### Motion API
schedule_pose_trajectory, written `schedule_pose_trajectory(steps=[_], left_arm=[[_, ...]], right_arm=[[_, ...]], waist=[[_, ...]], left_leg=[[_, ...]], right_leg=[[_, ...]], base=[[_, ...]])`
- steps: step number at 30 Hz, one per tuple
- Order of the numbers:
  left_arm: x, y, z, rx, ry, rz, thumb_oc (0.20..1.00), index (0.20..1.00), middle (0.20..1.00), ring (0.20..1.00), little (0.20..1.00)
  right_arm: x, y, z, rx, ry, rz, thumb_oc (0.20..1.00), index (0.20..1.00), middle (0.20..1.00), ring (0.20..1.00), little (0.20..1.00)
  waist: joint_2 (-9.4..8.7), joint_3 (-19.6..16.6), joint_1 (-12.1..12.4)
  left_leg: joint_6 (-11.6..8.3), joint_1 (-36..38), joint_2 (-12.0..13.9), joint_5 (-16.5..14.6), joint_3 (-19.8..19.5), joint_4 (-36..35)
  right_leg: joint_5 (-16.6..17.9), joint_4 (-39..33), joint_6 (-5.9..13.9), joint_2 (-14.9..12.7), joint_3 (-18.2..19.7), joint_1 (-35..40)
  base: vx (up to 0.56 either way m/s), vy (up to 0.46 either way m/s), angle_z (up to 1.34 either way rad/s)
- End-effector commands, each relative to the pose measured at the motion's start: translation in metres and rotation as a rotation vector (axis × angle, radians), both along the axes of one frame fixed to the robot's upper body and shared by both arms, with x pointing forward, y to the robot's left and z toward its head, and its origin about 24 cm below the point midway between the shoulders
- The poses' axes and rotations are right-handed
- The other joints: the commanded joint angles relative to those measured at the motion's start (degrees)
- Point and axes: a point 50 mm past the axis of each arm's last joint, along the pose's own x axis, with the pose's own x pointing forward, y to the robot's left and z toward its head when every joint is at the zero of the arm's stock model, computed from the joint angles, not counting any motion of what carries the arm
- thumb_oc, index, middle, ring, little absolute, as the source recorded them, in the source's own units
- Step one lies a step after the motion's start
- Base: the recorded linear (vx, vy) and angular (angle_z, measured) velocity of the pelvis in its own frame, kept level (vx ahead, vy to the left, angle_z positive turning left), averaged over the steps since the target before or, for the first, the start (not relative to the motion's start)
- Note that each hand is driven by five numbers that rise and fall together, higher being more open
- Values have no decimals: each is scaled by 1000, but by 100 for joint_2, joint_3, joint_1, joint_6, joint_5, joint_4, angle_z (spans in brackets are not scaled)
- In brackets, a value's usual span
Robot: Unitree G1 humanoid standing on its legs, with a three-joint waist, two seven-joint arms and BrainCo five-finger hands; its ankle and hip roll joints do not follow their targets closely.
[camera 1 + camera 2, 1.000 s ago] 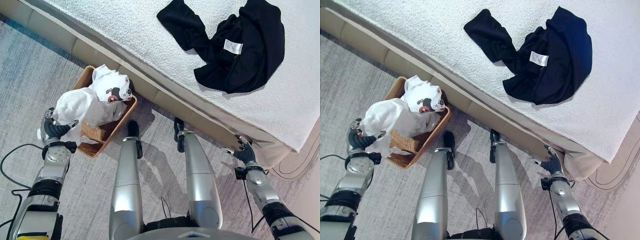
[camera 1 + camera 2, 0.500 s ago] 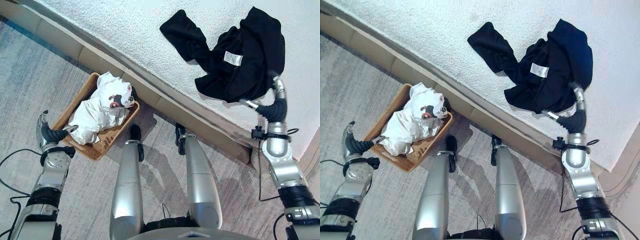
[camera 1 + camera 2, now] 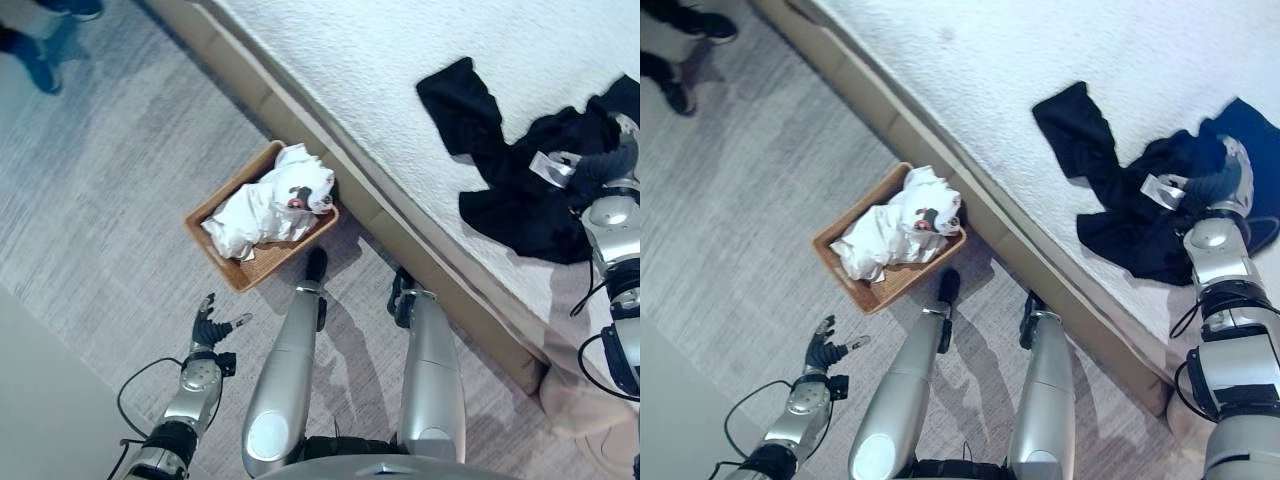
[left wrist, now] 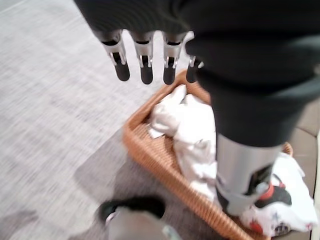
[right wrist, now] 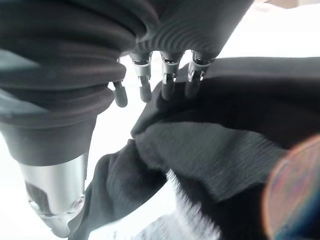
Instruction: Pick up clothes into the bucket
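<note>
Right hand (image 3: 1225,180) hangs unclenched over the black garment (image 3: 520,190) at two o'clock; left hand (image 3: 208,325) released, basket (image 3: 230,272) holding white cloth (image 3: 265,205).

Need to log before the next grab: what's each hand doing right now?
Left hand: open, holding nothing, above the floor near the basket.
Right hand: open, straight fingers above the black garment on the bed.

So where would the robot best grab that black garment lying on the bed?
Probably the raised, bunched folds at the near right end of the black garment, coming down from above. The cloth stands up in a ridge there, so fingers could close round it. The right hand already hangs over that spot, fingers straight.
</note>
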Motion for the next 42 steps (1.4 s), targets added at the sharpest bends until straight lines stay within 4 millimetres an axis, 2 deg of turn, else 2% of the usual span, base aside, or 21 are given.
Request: schedule_pose_trajectory(steps=[1,6,7,8,14,19,22,23,24,25,26,28,30,32,33,34,37,38,39,40,42], left_arm=[[-13,-12,-8,-41,32,-82,1000,1000,1000,1000,1000],[-19,-20,-7,-78,43,-152,1000,1000,1000,1000,1000],[-19,-24,-7,-99,42,-175,1000,1000,1000,1000,1000],[-19,-24,-7,-100,43,-175,1000,1000,1000,1000,1000],[-8,-35,-4,-127,41,-235,1000,1000,1000,1000,1000],[3,-40,1,-96,24,-282,1000,1000,1000,1000,1000],[7,-36,4,-72,8,-280,1000,1000,1000,1000,1000],[9,-32,7,-66,-7,-265,1000,1000,1000,1000,1000],[9,-32,7,-66,-7,-264,1000,1000,1000,1000,1000],[11,-29,9,-63,-21,-251,1000,1000,1000,1000,1000],[11,-29,9,-63,-21,-250,1000,1000,1000,1000,1000],[18,-20,20,-42,-74,-230,1000,1000,1000,1000,1000],[19,-17,22,-34,-86,-221,1000,1000,1000,1000,1000],[24,-8,32,-11,-129,-197,1000,1000,1000,1000,1000],[24,-8,31,-10,-129,-198,1000,1000,1000,1000,1000],[32,-3,41,-16,-171,-173,1000,1000,1000,1000,1000],[39,1,49,2,-202,-172,1000,1000,1000,1000,1000],[52,6,67,27,-264,-172,1000,1000,1000,1000,1000],[52,6,67,28,-263,-173,1000,1000,1000,1000,1000],[68,7,93,76,-351,-215,1000,1000,1000,1000,1000],[77,9,111,93,-416,-223,1000,1000,1000,1000,1000]], right_arm=[[-25,-37,7,-19,75,-105,1000,1000,1000,1000,1000],[-47,-59,-12,-16,273,-168,1000,1000,1000,1000,1000],[-55,-65,-22,-13,375,-175,476,476,476,476,476],[-55,-65,-22,-13,375,-175,200,200,200,200,200],[-58,-66,-32,26,444,-145,200,200,200,200,200],[-42,-58,-7,-40,356,-116,200,200,200,200,200],[-24,-43,23,-133,264,-49,200,200,200,200,200],[-14,-32,48,-163,152,0,200,200,200,200,200],[-14,-32,48,-163,152,0,200,200,200,200,200],[-8,-21,70,-177,41,48,200,200,200,200,200],[-8,-21,70,-177,41,48,200,200,200,200,200],[-7,-1,114,-243,-170,123,200,200,200,200,200],[-9,4,126,-265,-233,136,200,200,200,200,200],[-17,31,161,-373,-403,220,200,200,200,200,200],[-17,30,160,-372,-402,220,200,200,200,200,200],[-24,49,179,-426,-497,294,200,200,200,200,200],[-27,56,179,-429,-524,341,200,200,200,200,200],[-31,68,180,-433,-545,417,200,200,200,200,200],[-31,68,179,-432,-545,416,200,200,200,200,200],[-30,78,172,-397,-547,501,200,200,200,200,200],[-28,85,165,-357,-549,551,200,200,200,200,200]], waist=[[416,-93,-190],[593,-93,-130],[649,-93,-87],[653,-93,-89],[733,-93,-68],[666,-93,-135],[563,-93,-195],[473,-93,-255],[474,-93,-253],[390,-93,-314],[389,-93,-310],[275,-93,-387],[227,-93,-408],[80,-93,-500],[77,-93,-492],[-67,-93,-566],[-158,-93,-592],[-272,-123,-670],[-275,-109,-660],[-348,-275,-730],[-383,-368,-755]], left_leg=[[142,66,-124,-95,2,-129],[106,110,-165,29,-178,-309],[107,117,-177,74,-220,-367],[107,121,-177,76,-224,-370],[112,258,-170,207,-265,-624],[91,328,-100,236,-191,-722],[48,433,-9,271,-101,-861],[27,507,49,257,-54,-885],[27,509,53,257,-52,-887],[10,565,99,224,3,-872],[10,567,102,223,7,-873],[-8,591,192,362,104,-917],[-18,655,231,348,136,-925],[-44,867,321,329,231,-995],[-45,874,324,330,232,-1000],[-80,1119,408,330,311,-1099],[-102,1355,468,337,368,-1212],[-121,1639,542,336,442,-1347],[-121,1659,545,338,443,-1355],[-129,1901,606,326,542,-1484],[-129,2012,633,341,605,-1552]], right_leg=[[-240,174,104,-183,-46,354],[-278,222,123,-299,-237,407],[-275,217,130,-320,-285,407],[-274,214,130,-320,-289,413],[-235,130,164,-312,-311,454],[-98,-98,196,-223,-262,497],[32,-366,209,-96,-229,589],[116,-524,220,-25,-185,672],[120,-530,220,-21,-184,675],[204,-660,231,51,-121,731],[207,-664,231,55,-118,732],[528,-1059,209,214,-69,833],[571,-1168,216,257,-49,916],[675,-1393,246,388,-16,1127],[678,-1400,246,391,-16,1134],[753,-1621,268,494,-39,1381],[816,-1791,303,547,-73,1606],[905,-2039,352,626,-61,1897],[909,-2050,352,629,-60,1917],[988,-2259,391,689,-45,2139],[1057,-2387,437,707,-39,2244]], base=[[-1,-116,50],[-8,-77,31],[-4,-33,16],[-1,-42,16],[4,-20,6],[0,5,-3],[-10,10,-12],[-7,10,-29],[-5,32,-40],[-2,24,-31],[-89,65,-28],[-92,49,-28],[-3,12,-38],[-11,19,-30],[-15,-5,-47],[-4,-17,-40],[-1,-5,-22],[13,-4,-18],[66,13,-28],[44,20,-31],[58,25,-28]])
